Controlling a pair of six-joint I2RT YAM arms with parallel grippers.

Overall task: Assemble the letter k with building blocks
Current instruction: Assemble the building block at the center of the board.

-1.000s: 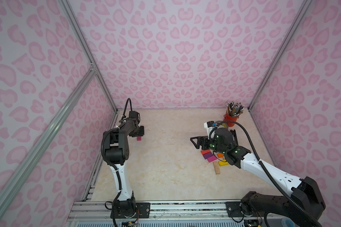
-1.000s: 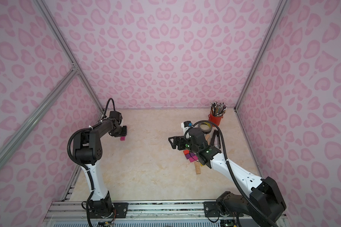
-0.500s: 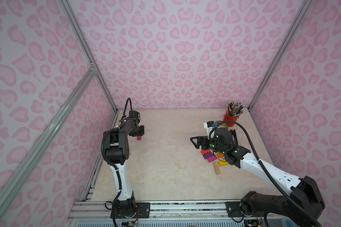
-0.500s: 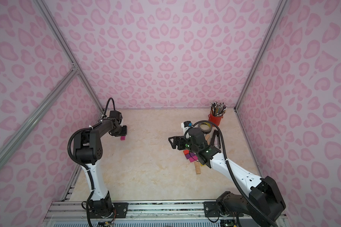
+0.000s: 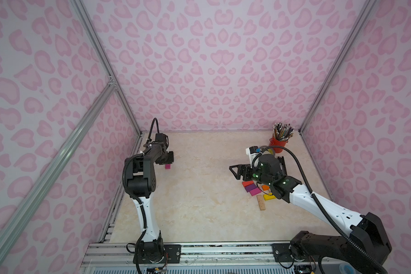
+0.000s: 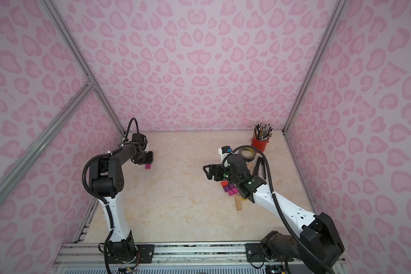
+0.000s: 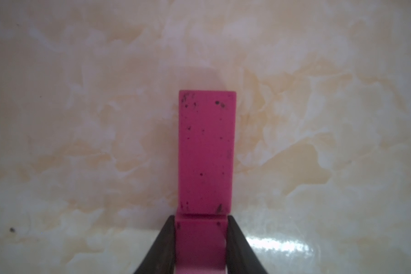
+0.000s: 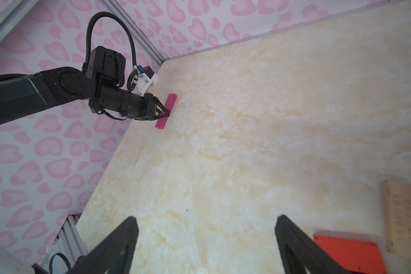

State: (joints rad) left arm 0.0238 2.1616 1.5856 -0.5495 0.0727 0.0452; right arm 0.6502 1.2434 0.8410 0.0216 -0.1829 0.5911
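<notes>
We are working over a marble-patterned tabletop (image 5: 199,208), and nothing resembling a K is lying on it, so we are judging the build to be at its very start. The left arm (image 5: 140,180) is reaching along the table's far left side, while the right arm (image 5: 318,206) is stretching in over the supply on the right.

The right gripper (image 8: 207,220) is hanging with its jaws spread wide and nothing between them. It is just above the loose cluster of building blocks (image 5: 256,191): red, purple, magenta, orange and yellow ones bunched together, with a plain wooden block (image 5: 261,202) lying at the cluster's near edge.

The left gripper (image 7: 201,220) is clamping, nearly closed, on the two long sides of one of two magenta blocks set end to end. That block is sitting low at the far left of the table, close to the left wall (image 5: 100,170) and well apart from the cluster. It is touching the surface. In the right wrist view its long axis is running roughly parallel to the table's left edge, which we are reading as the direction of the letter's stem.

For the next pick, the cluster is lying just below the right gripper, so we are counting that arm as the nearer one.
</notes>
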